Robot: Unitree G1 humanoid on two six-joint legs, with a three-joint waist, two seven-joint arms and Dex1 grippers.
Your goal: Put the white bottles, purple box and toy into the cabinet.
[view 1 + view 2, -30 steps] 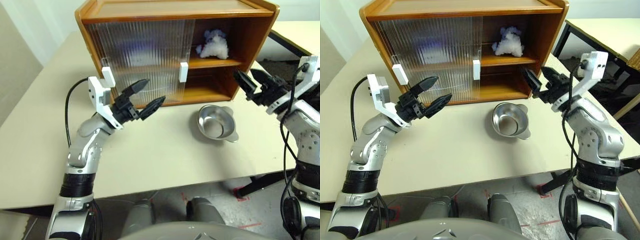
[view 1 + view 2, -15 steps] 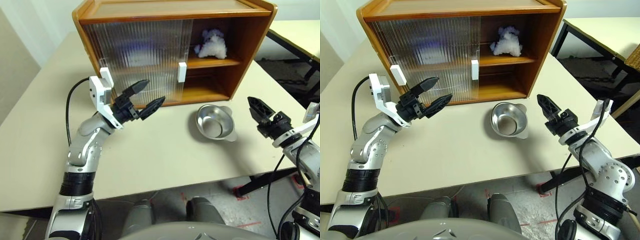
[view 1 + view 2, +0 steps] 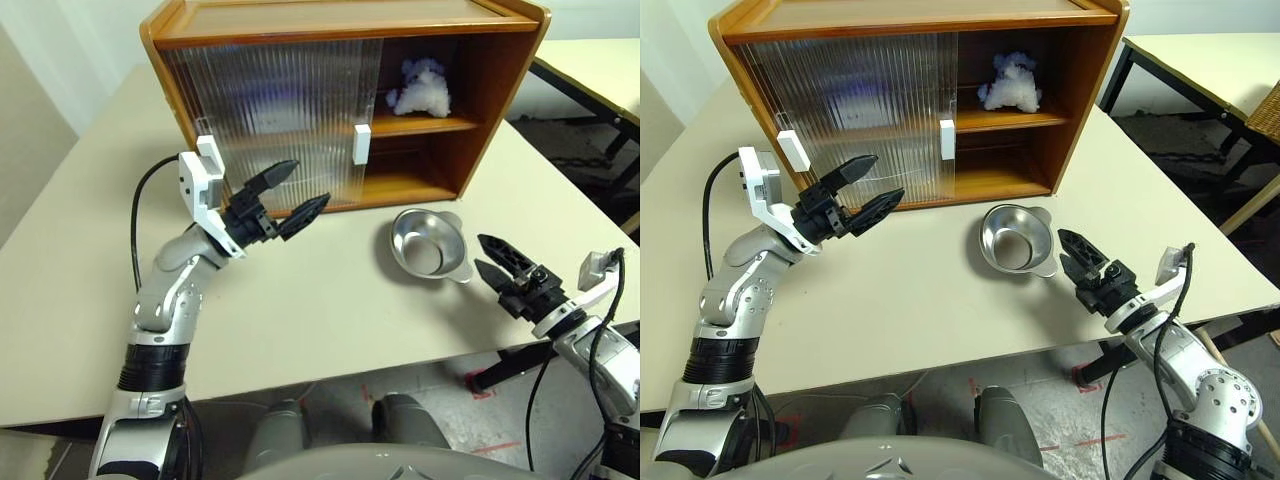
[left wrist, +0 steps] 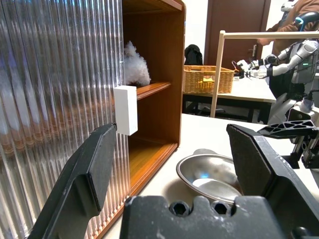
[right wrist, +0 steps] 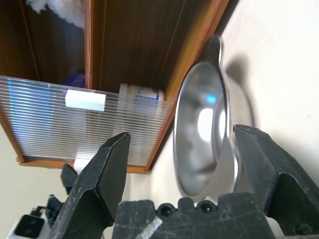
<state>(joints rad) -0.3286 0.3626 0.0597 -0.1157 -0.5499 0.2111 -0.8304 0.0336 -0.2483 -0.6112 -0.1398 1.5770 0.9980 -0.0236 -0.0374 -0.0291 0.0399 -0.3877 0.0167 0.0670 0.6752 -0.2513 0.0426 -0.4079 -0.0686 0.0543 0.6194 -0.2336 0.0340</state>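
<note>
The cabinet (image 3: 340,100) is taken as landmark. It is set at the far side of the pale table (image 3: 300,300), with its ribbed sliding doors (image 3: 270,120) drawn over its left part and the right part left open. Bare tabletop is seen in front of the cabinet, from its left corner across to the steel bowl (image 3: 430,245), which is placed just off the cabinet's front right corner. The table's near edge is seen well in front of the cabinet, and its right edge runs well past the bowl.

The toy (image 3: 420,88) is seen on the upper shelf in the open right part. A white jar with a blue-printed label (image 5: 141,93) and a purple patch (image 5: 75,79) are made out behind the ribbed door in the right wrist view.

The left gripper (image 3: 290,193) is held in front of the doors, about halfway up, jaws spread wide, nothing gripped or touched. The right gripper (image 3: 490,258) is held low, right of the bowl, pointed towards it, jaws wide apart and empty.

Beyond the cabinet's right side, another table (image 4: 234,89) with a wicker basket (image 4: 208,78) is seen.
</note>
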